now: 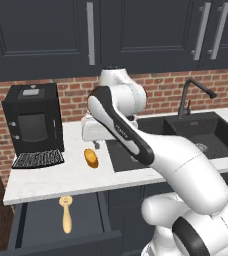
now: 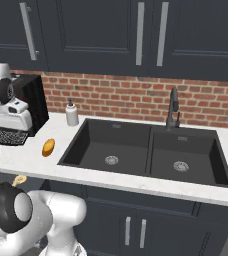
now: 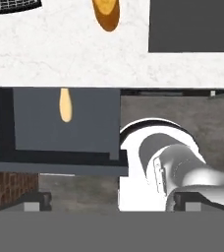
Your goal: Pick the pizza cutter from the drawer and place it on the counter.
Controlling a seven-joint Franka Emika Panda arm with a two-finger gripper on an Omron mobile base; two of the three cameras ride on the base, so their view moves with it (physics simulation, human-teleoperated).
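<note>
Pizza cutter [image 1: 66,214]: lying in the open drawer [image 1: 41,220], wheel partly hidden under the worktop [image 1: 51,182] edge.
End effector [image 1: 94,131]: above the worktop; finger spacing cannot be told.
Bread roll [image 1: 90,158]: on the worktop.

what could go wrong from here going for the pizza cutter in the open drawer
1. The pizza cutter lies in the drawer with its wheel near the overhanging counter edge, so the end effector, now above the counter, may clip that edge descending.
2. The handle is slim and lies flat, so the fingers might slip off it.
3. The bread roll sits nearby on the counter and could get knocked when placing.
</note>
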